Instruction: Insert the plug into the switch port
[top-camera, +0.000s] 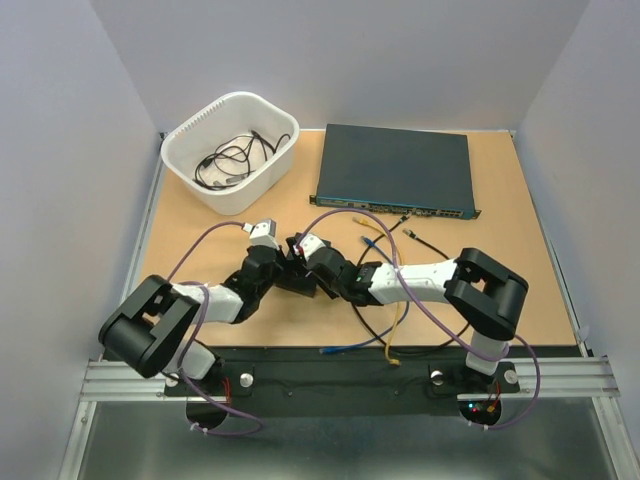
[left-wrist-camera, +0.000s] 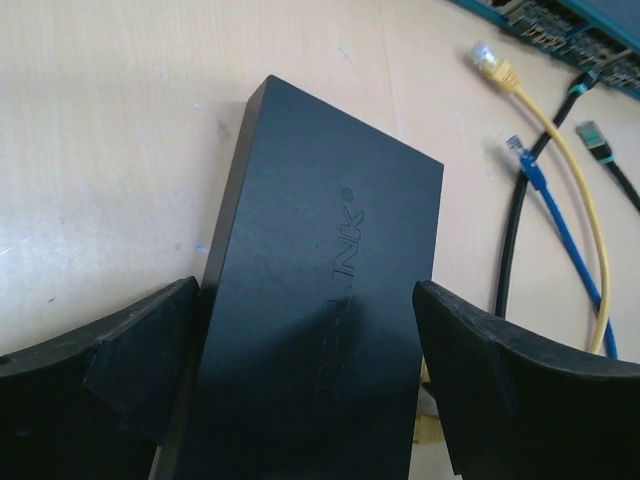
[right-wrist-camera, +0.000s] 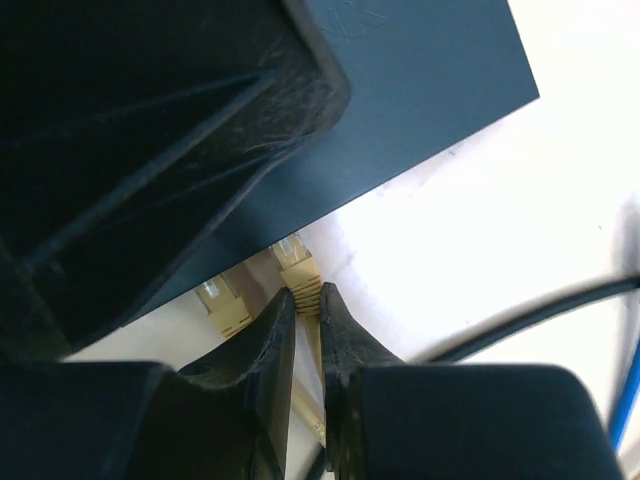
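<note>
The right claw (right-wrist-camera: 308, 298) is clenching the yellow cable plug (right-wrist-camera: 295, 262) just behind its boot. It is holding the plug's clear tip at the edge of the small flat black rectangular box (left-wrist-camera: 320, 250), beside a second yellow plug (right-wrist-camera: 222, 302). The port is hiding in shadow. The left claw (left-wrist-camera: 305, 285) is straddling the box on the tan bench (left-wrist-camera: 100, 150), with a finger at each side. I cannot tell whether it is squeezing.

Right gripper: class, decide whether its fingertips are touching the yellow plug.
Touching. The right wrist view shows the right gripper with its fingertips pinched on the rear end of the yellow plug, with no gap on either side.
</note>
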